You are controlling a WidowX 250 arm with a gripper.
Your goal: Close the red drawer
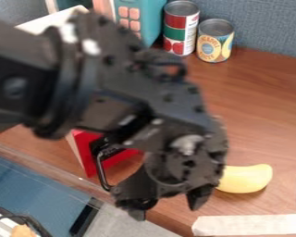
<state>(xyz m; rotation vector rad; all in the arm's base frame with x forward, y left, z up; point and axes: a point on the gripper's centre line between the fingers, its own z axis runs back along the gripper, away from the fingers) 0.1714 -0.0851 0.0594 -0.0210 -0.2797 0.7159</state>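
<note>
The black gripper [168, 206] hangs over the front part of the wooden table [262, 102], low in the camera view. Its two fingertips stand apart, and nothing shows between them. Just right of the gripper lies a yellow banana [248, 178], its left end hidden behind the gripper. A red object [87, 155] with a pale edge is to the gripper's left, partly covered by the arm.
Two cans, one red and green [181, 30] and one with a yellow label [214, 41], stand at the back beside a teal toy [149, 18] with pink buttons. Pale tape [249, 225] runs along the front right. The table's edge drops off at lower left.
</note>
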